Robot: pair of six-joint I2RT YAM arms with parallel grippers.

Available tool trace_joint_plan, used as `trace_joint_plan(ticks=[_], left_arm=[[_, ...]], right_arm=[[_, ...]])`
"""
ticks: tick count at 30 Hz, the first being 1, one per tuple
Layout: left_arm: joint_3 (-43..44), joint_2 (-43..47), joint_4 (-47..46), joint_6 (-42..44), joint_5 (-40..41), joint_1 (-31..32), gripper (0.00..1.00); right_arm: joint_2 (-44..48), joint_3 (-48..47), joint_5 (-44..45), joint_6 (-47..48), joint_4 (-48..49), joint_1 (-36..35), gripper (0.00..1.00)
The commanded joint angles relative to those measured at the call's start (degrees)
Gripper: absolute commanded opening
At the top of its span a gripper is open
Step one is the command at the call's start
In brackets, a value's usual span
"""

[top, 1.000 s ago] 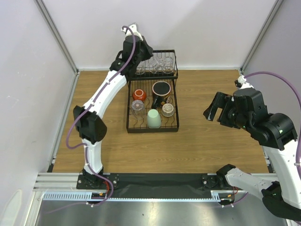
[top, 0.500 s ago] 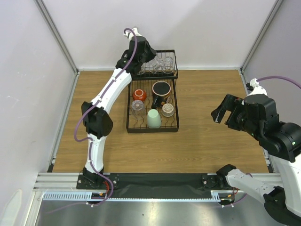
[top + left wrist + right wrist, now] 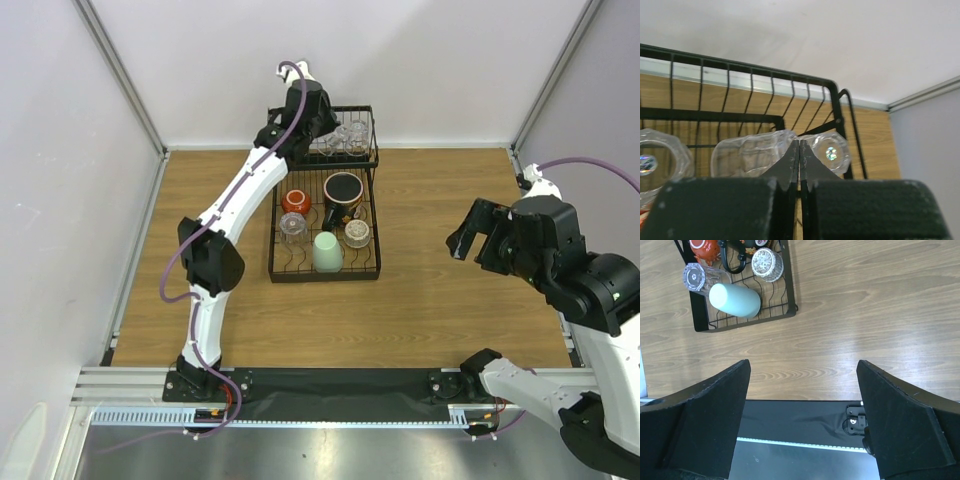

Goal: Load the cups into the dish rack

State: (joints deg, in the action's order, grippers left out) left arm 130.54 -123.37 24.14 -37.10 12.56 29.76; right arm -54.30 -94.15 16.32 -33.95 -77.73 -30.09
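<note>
- Lying in the dish rack [image 3: 350, 277], the cups [image 3: 327, 252] are seen.
- The left gripper [image 3: 799, 145] is pressed shut, empty, beside the glass cups [image 3: 752, 152].
- The right gripper [image 3: 803, 365] is held wide open, empty.

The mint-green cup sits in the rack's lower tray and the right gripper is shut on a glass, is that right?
Not quite. The right gripper is open and holds nothing, as the right wrist view shows. The mint-green cup does sit in the lower tray of the dish rack.

White arms [image 3: 240, 190], purple cables [image 3: 163, 280], black-padded right pincer [image 3: 802, 367].
</note>
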Motion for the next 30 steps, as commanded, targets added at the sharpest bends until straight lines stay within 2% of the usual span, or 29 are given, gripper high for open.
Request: trace_joint_plan(ticks=[1, 4, 13, 30], left_arm=[[3.0, 0.7, 1.6, 5.7, 4.4, 1.2, 0.0], [3.4, 0.4, 1.0, 9.0, 5.0, 1.7, 0.0], [3.1, -0.6, 1.2, 7.2, 3.0, 1.7, 0.0], [3.5, -1.2, 3.5, 7.7, 5.7, 1.4, 0.0]], right_arm=[[0.6, -1.0, 1.5, 1.0, -1.5, 0.3, 0.93], [1.0, -0.9, 1.8, 1.1, -1.6, 0.3, 0.93], [1.3, -0.9, 1.9, 1.2, -1.8, 0.3, 0.93], [1.2, -0.8, 2.1, 1.5, -1.9, 0.5, 0.94]])
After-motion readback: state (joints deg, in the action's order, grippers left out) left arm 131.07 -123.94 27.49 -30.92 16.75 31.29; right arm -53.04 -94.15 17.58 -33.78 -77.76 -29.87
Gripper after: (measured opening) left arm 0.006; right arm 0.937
